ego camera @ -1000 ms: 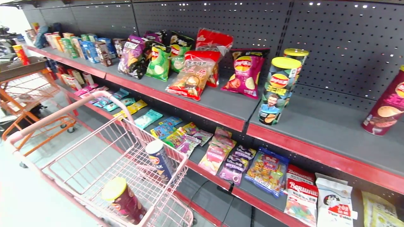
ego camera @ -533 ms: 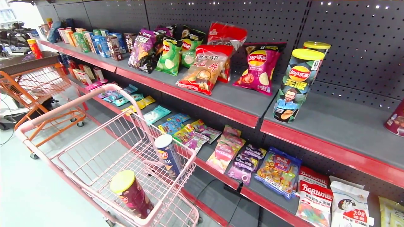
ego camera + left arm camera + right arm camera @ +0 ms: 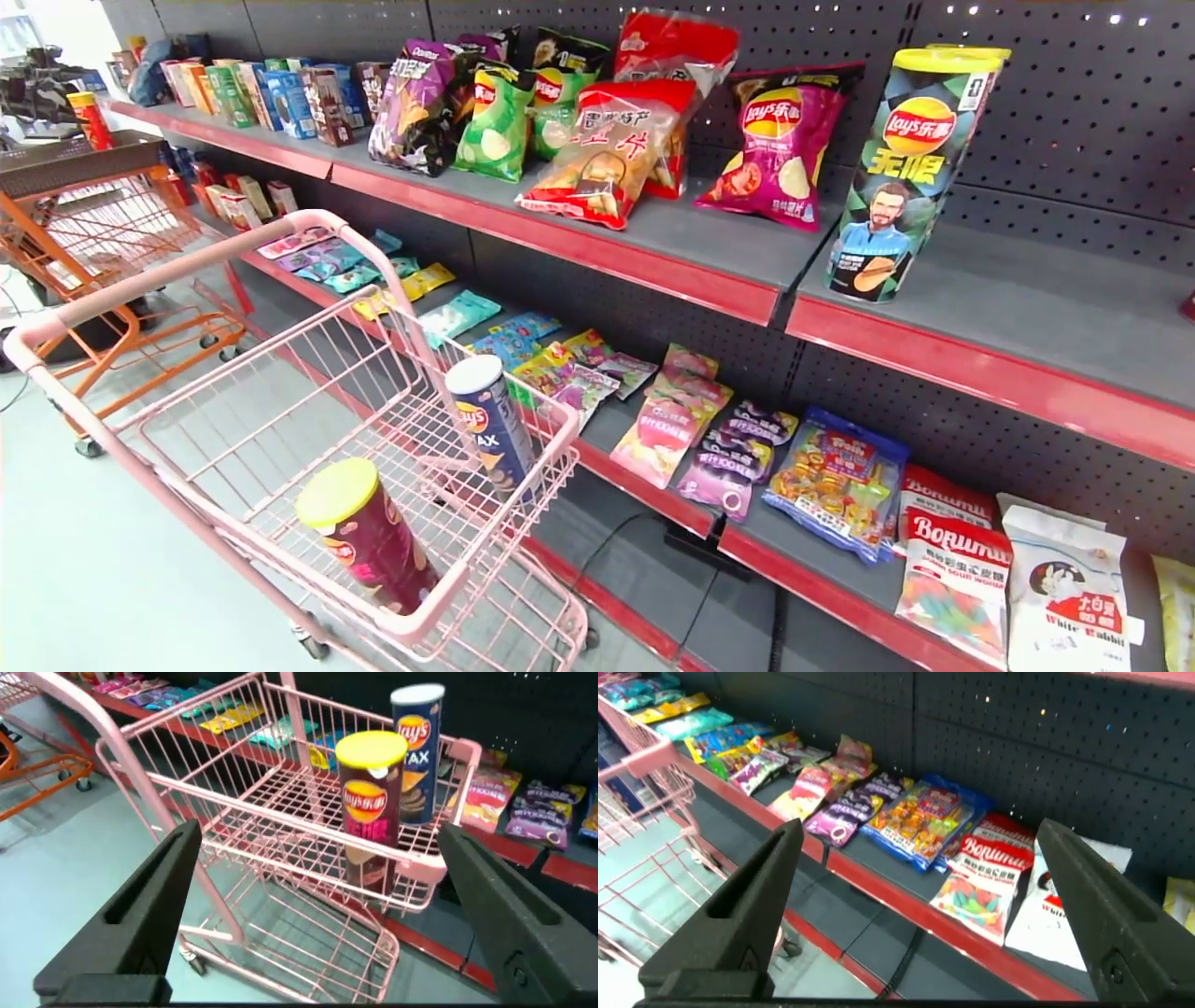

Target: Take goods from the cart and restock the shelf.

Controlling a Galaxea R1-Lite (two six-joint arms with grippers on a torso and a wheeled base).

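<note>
A pink wire cart (image 3: 215,280) stands in front of the shelf and holds two tall cans. One is a maroon can with a yellow lid (image 3: 362,534), the other a blue can with a white lid (image 3: 492,427). My left gripper (image 3: 318,929) hovers open in front of the cart, apart from the maroon can (image 3: 371,812) and the blue can (image 3: 418,751). My right gripper (image 3: 915,924) is open in front of the lower shelf (image 3: 878,891) of candy bags, with nothing between its fingers. On the upper shelf (image 3: 644,266) a green can with a yellow lid (image 3: 901,177) stands beside several chip bags.
An orange cart (image 3: 103,224) stands farther along the aisle on the left. Snack boxes (image 3: 261,93) line the far end of the upper shelf. There is bare shelf board (image 3: 1055,308) to the right of the green can. A black cable (image 3: 607,560) runs under the lower shelf.
The whole head view has shifted, so the camera moved; a maroon can on the upper shelf's far right slid out of frame. The goods and the cart have not moved.
</note>
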